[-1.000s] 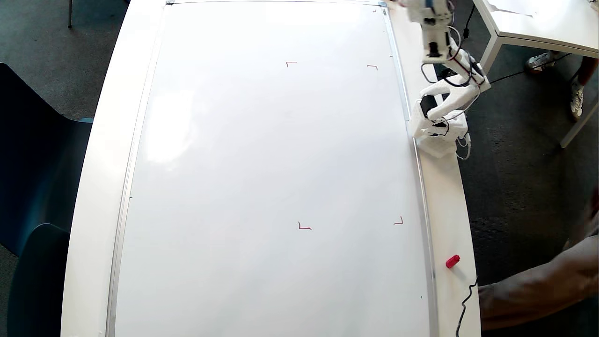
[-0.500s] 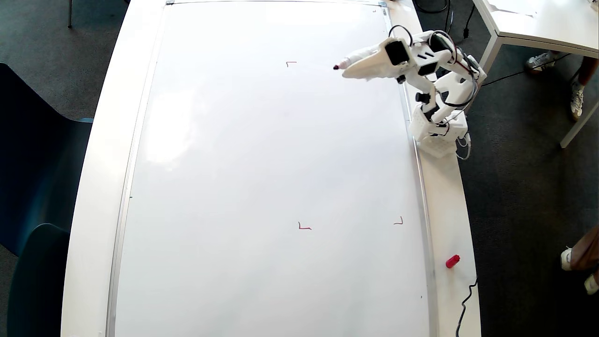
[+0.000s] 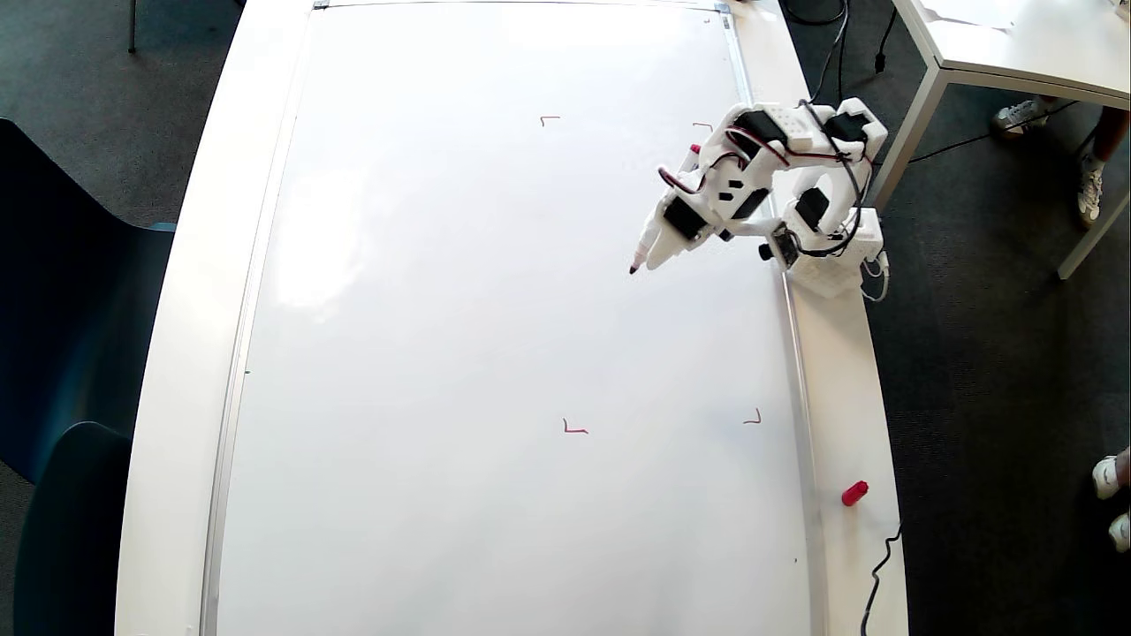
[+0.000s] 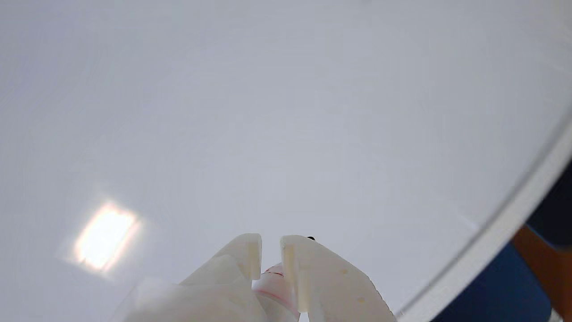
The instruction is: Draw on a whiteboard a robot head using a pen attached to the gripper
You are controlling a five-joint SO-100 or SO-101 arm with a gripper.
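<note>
Hovering over a blank whiteboard (image 3: 495, 336) between red corner marks (image 3: 575, 428), jaws clamped on a pen (image 3: 643, 248), tip pointing down-left in the overhead view.

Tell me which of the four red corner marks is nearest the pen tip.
The upper right corner mark, just above the hand in the overhead view; the other three lie farther from the pen.

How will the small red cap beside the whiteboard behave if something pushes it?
The red cap looks cylindrical and lies on its side on the table, so it would probably roll. It seems small and hollow, likely very light, so a slight touch could move it.
</note>
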